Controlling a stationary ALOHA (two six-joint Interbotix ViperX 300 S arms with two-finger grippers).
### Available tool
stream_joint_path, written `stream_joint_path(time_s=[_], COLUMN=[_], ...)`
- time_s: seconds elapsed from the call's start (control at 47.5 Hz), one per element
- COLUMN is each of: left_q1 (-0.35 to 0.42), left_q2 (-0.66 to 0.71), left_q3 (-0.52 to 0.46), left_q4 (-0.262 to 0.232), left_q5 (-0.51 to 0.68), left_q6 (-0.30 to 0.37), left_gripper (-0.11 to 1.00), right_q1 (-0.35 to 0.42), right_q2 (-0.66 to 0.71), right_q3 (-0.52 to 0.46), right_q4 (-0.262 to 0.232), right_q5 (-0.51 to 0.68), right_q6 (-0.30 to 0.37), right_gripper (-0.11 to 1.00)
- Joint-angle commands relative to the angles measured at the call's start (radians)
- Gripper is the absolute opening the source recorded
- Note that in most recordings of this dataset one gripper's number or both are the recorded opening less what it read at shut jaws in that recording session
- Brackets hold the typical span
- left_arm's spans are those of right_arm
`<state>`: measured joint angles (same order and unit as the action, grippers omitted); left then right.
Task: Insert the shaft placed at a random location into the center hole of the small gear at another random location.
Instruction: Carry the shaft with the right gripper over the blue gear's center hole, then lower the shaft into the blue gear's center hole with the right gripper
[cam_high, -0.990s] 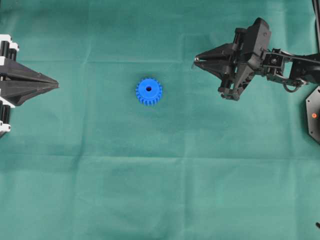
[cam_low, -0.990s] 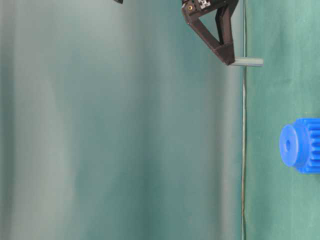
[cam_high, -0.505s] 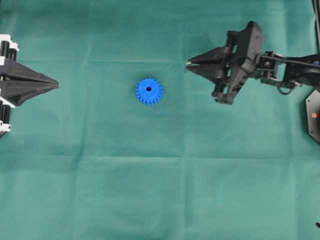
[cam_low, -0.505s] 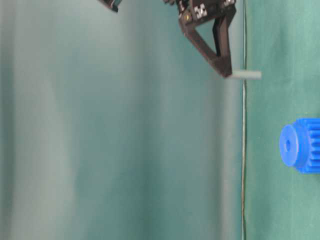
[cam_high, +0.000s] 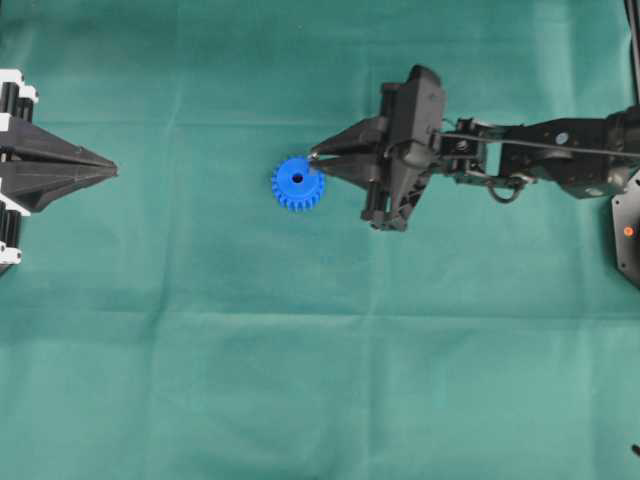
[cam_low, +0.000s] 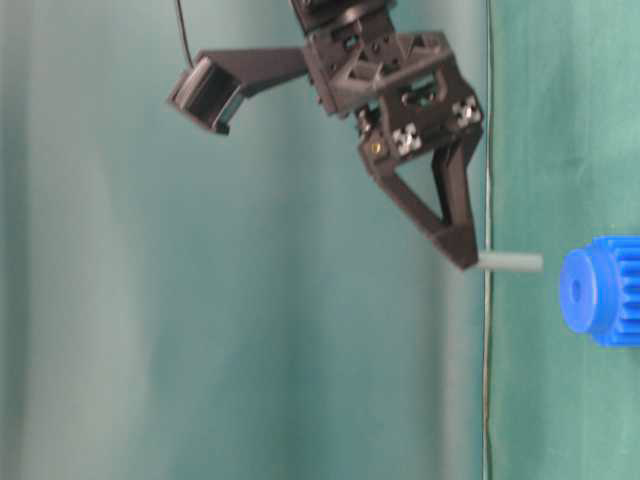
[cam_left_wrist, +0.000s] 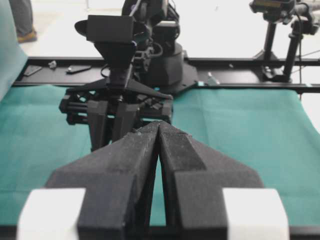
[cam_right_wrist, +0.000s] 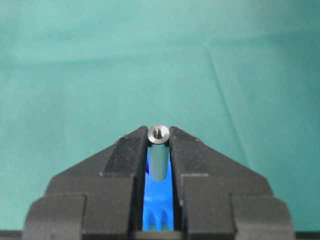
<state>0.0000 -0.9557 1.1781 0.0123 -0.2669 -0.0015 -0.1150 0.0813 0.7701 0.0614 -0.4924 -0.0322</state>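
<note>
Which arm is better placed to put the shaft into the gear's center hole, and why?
The right gripper: it already holds the shaft just beside the small gear. The left gripper hangs shut high above the table's left edge, holding nothing.

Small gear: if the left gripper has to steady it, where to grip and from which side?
Grip the small gear across its toothed rim, low, from the free left side. It lies flat, hub up; right gripper holds the shaft above, so keep the hub clear.

Both arms are matte black plastic. The left gripper (cam_high: 112, 171) has white blocks behind its wedge fingers. The right gripper (cam_low: 468, 262) shows silver screws and a thin black cable.
</note>
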Motion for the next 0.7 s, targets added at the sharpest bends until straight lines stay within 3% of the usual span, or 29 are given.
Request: stream_joint_path(time_s=[0.0, 0.674], left_q1=[0.0, 0.0], left_q2=[0.008, 0.008], left_q3=[-0.015, -0.015], left_q4=[0.002, 0.002], left_q5=[-0.006, -0.006], left_q6=[0.0, -0.002], left_gripper=[0.0, 0.0], right_q1=[0.009, 0.02], right_q2=[-0.002, 0.037], right_q3=[-0.046, -0.089], right_q4=[0.003, 0.002], right_q5=[0.006, 0.051], right_q6=[-0.009, -0.009], right_gripper=[0.13, 0.13])
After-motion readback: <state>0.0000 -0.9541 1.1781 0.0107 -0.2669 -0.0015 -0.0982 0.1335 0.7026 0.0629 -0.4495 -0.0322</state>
